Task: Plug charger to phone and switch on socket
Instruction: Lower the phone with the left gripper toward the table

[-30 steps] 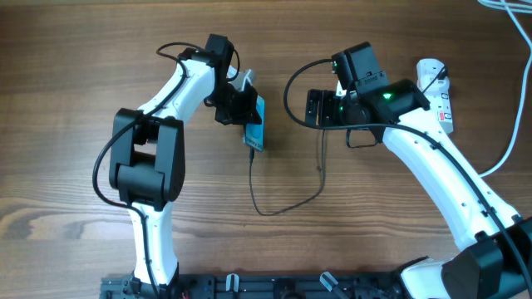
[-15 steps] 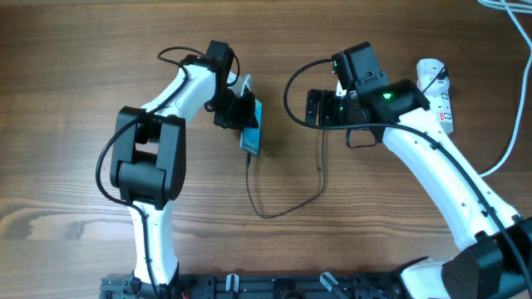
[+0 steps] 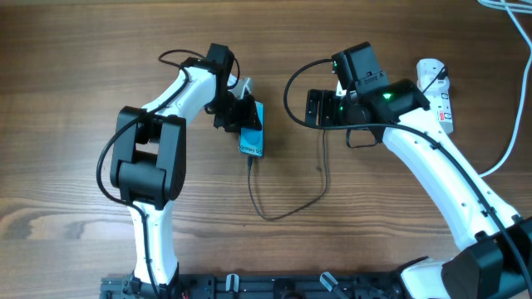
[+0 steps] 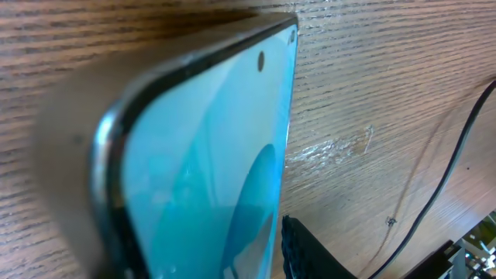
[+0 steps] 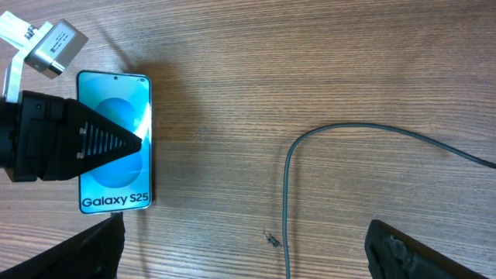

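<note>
Risk first: the left gripper point(image 3: 241, 116) sits over the phone point(image 3: 252, 141), jaws part-way apart, one ribbed pad point(image 5: 105, 143) lying across the screen. Cannot tell whether they pinch it. If a pad catches the glass on lift-off, the slab could skid or tip and tug the charger point(image 3: 274, 212) tip, which meets the phone's near edge; seating is not visible. Its slack loop lies just near of the right gripper point(image 3: 313, 108), jaws spread wide, empty. An arm swing toward the socket point(image 3: 447, 116), far right, could snag it. Small switches invite a miss by broad fingers. Phone: thin glossy slab, rounded corners, dark rim, teal screen, flat on the table point(image 3: 66, 83), left of centre. Charger: thin, black, limp. Socket: white hard oblong. Table: matte brown wood grain.
</note>
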